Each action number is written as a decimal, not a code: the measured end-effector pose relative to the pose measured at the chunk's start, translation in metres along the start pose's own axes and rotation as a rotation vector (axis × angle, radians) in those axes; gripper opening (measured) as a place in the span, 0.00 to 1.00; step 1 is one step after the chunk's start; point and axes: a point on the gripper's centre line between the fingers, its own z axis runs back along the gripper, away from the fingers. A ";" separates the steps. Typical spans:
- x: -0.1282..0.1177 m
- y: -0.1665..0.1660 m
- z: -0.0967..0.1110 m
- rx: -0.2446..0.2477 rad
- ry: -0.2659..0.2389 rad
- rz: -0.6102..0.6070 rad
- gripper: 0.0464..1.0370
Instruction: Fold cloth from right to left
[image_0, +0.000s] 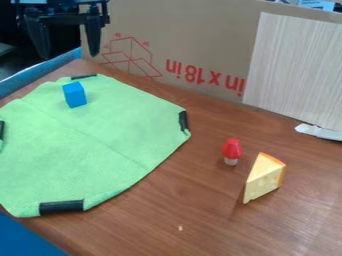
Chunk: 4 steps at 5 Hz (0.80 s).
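Observation:
The green cloth (100, 135) lies spread out flat on the left and middle of the wooden table, with black strips at several of its edges and a faint crease across it. On its upper part stands a small blue block (75, 94). At the upper left, above and behind the cloth's far edge, hangs the black gripper (69, 50), open, its two fingers pointing down and apart with nothing between them.
Right of the cloth are a small red and white toy (232, 151) and a cheese wedge (264, 177). A cardboard panel (180, 45) stands along the back, with a pale board (297, 70) against it. A white object (319, 132) lies at the right edge.

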 end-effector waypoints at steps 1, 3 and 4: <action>-0.001 -0.001 -0.009 0.011 0.027 -0.003 0.96; -0.002 -0.001 -0.011 0.012 0.030 -0.005 0.96; -0.022 0.000 -0.037 0.048 0.076 -0.085 0.96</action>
